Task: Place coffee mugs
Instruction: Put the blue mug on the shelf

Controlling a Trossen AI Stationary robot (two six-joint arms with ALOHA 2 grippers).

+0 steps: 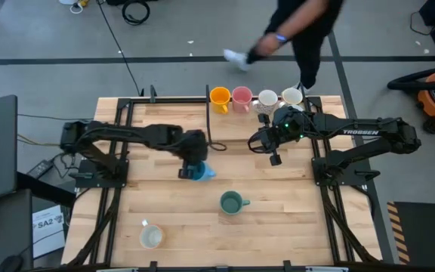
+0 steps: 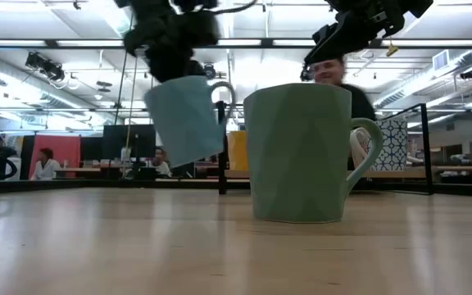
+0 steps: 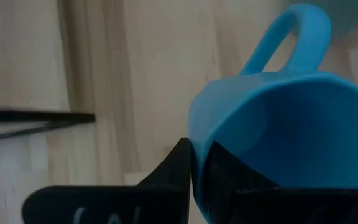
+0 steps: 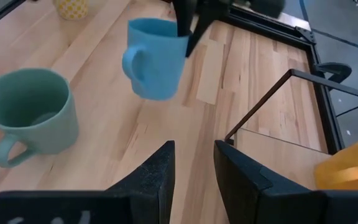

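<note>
Left gripper [image 4: 187, 28] was clamped on the light blue mug [image 4: 155, 57] by its rim, lifted off the table beside the teal-green mug [image 4: 28, 113]. Right gripper [image 4: 193, 165] hovered near the row, fingers apart, empty. Keep it level, set down gently beside the orange mug [image 1: 220, 97].

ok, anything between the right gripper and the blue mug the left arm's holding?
No. In the right wrist view only bare table lies between the right gripper and the raised blue mug.

Light blue mug [image 1: 198, 171] airborne, tilted, rim-pinched.
</note>
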